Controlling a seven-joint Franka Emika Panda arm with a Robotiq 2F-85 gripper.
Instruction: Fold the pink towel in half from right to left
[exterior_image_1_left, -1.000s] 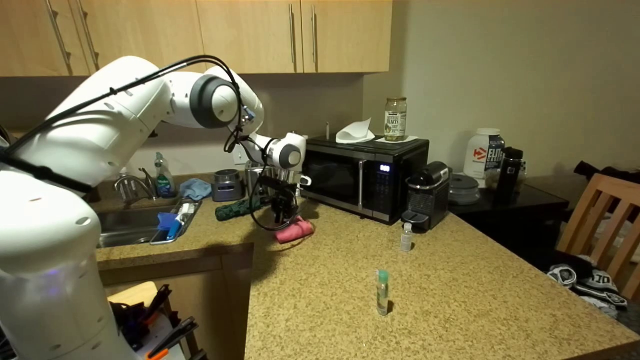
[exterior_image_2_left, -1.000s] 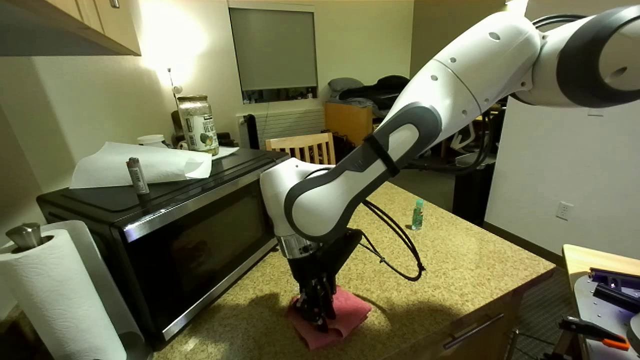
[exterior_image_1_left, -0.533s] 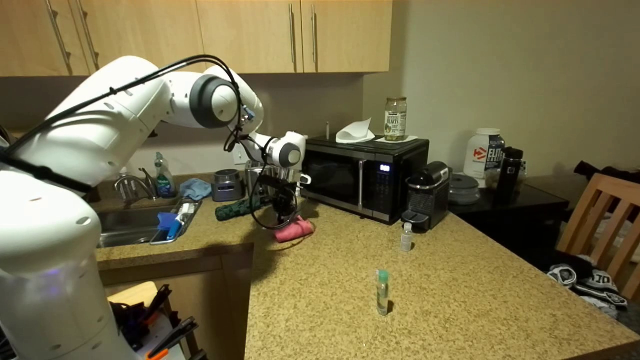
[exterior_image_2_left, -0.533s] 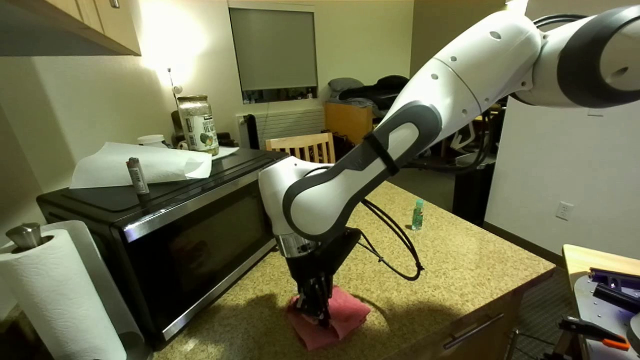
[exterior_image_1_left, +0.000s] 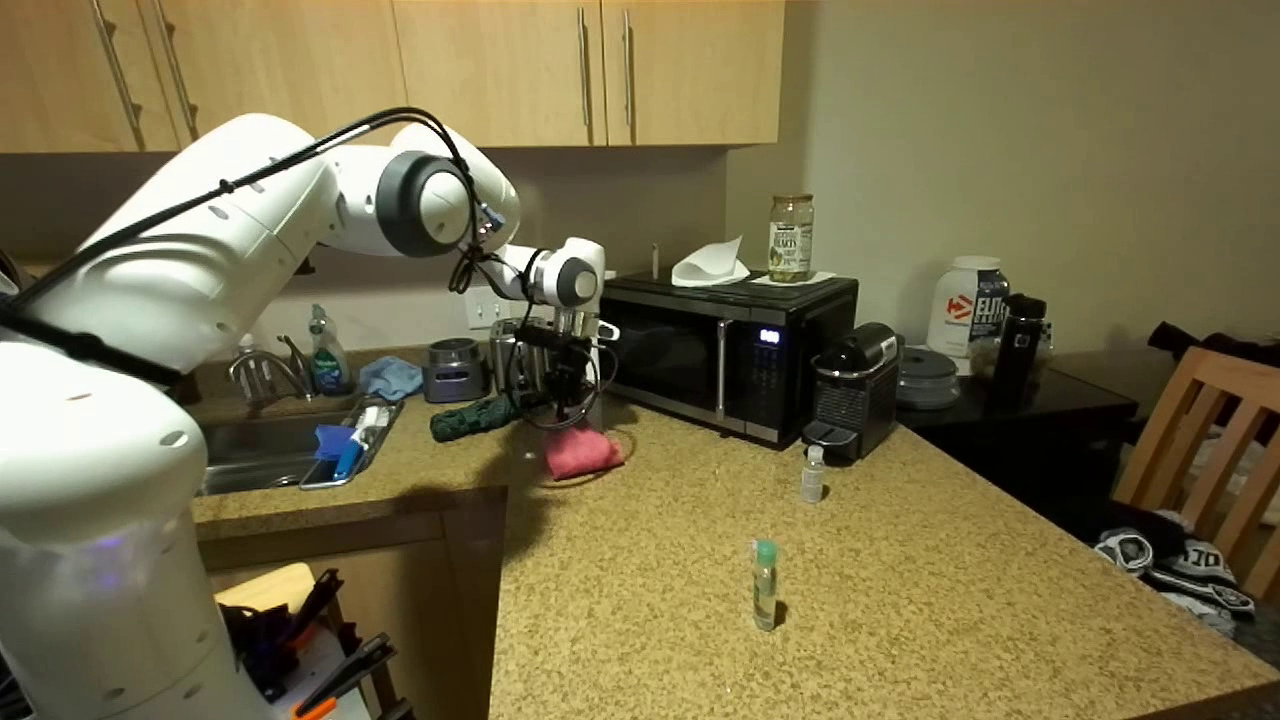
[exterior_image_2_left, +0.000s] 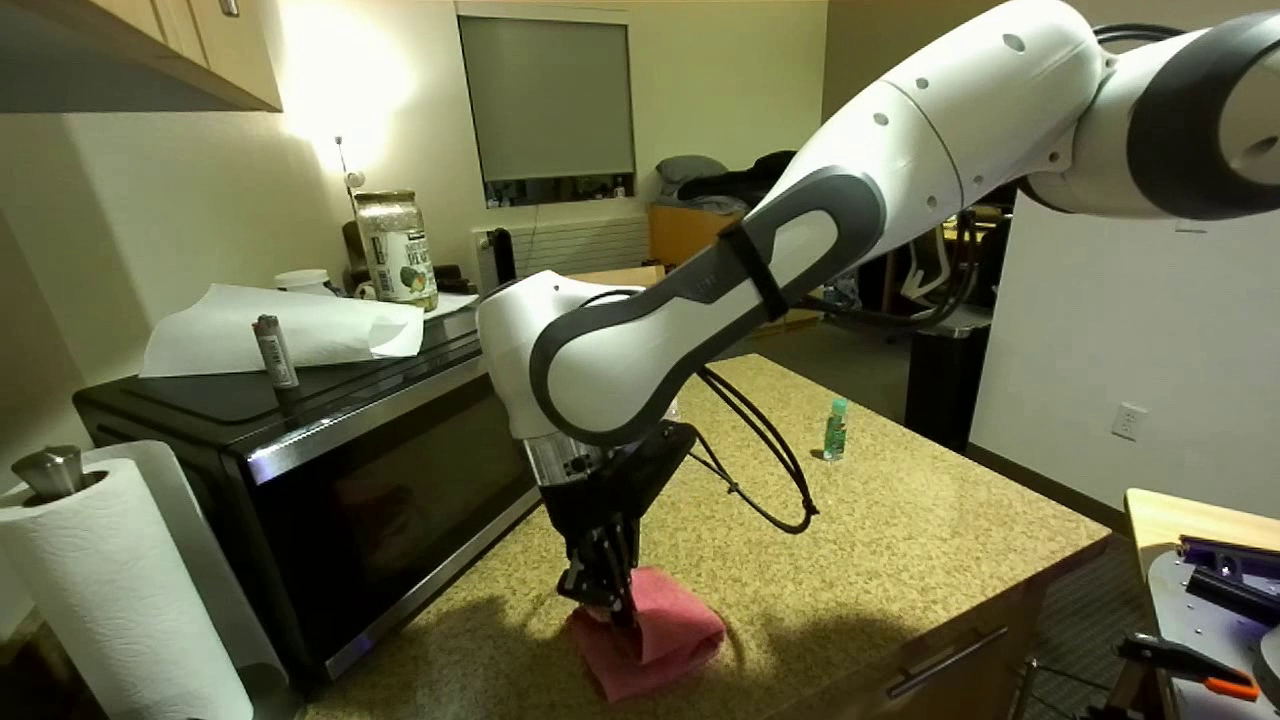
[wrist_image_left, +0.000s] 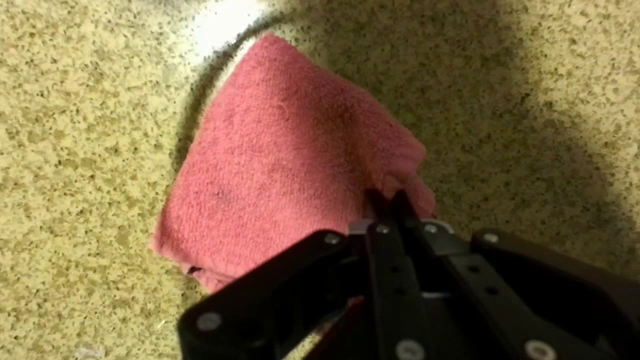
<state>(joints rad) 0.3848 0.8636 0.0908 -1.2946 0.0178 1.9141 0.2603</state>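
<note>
The pink towel (exterior_image_1_left: 582, 458) lies on the counter in front of the microwave, part of it drawn up under my gripper (exterior_image_1_left: 570, 412). In an exterior view the towel (exterior_image_2_left: 680, 632) shows a raised fold against the fingertips of the gripper (exterior_image_2_left: 618, 618). In the wrist view the towel (wrist_image_left: 270, 160) spreads up and left of the gripper (wrist_image_left: 387, 197), whose fingers are pressed together on a pinch of cloth near the towel's right-hand edge. The gripper body covers the lower part of the towel there.
The black microwave (exterior_image_2_left: 400, 530) stands close beside the arm, with a paper towel roll (exterior_image_2_left: 125, 600) near it. A green cloth (exterior_image_1_left: 475, 418) lies towards the sink (exterior_image_1_left: 255, 440). A clear bottle (exterior_image_1_left: 812, 478), a green-capped bottle (exterior_image_1_left: 765, 590) and a coffee machine (exterior_image_1_left: 853, 395) also stand on the counter.
The gripper has closed on the towel, then risen a little and shifted left in the second exterior view. The pinched part of the towel has come up with it.
</note>
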